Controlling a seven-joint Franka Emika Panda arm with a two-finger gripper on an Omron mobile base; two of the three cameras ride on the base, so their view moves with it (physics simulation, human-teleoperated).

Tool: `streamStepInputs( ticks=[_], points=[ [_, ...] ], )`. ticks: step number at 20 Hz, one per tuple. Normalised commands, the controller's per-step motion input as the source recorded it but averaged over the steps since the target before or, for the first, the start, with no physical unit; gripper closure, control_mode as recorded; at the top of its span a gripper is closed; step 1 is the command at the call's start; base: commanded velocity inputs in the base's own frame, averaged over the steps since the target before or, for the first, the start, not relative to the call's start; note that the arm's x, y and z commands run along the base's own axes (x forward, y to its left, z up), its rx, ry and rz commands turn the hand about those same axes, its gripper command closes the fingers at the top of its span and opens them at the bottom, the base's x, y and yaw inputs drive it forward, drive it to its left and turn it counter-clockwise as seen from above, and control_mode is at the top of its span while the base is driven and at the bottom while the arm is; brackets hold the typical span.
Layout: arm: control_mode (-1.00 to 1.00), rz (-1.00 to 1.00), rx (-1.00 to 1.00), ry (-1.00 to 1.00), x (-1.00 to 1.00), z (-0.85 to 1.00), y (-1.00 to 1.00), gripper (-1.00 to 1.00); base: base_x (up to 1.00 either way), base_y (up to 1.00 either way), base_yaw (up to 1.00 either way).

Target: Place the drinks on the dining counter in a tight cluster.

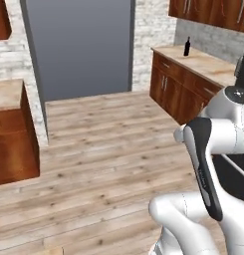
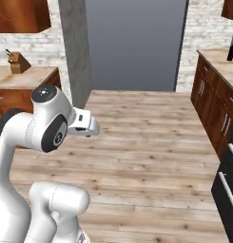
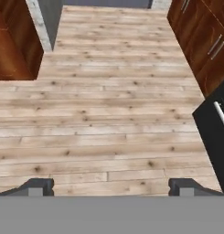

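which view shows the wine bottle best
The left base view: the whole wine bottle stands upright on the far counter. In the right base view it is whole too, but close to the right edge.

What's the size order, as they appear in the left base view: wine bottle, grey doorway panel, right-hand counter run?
Largest to smallest, apparent size only:
1. Grey doorway panel
2. Right-hand counter with its cabinets, partly cut off by the arm and the frame edge
3. Wine bottle, tiny, standing on that counter

All sit far from the camera, so this says little about true size.
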Motion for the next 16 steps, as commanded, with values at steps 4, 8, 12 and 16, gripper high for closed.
streamStepInputs(
  ticks=[4, 8, 12, 16],
  points=[
    [1.0, 0.0, 0.0, 0.0, 0.0, 0.0, 0.0, -1.0, 1.0, 0.53, -0.25],
    [1.0, 0.0, 0.0, 0.0, 0.0, 0.0, 0.0, -1.0, 1.0, 0.47, -0.24],
    [1.0, 0.0, 0.0, 0.0, 0.0, 0.0, 0.0, -1.0, 1.0, 0.36, -0.11],
    [1.0, 0.0, 0.0, 0.0, 0.0, 0.0, 0.0, -1.0, 1.0, 0.02, -0.08]
  ],
)
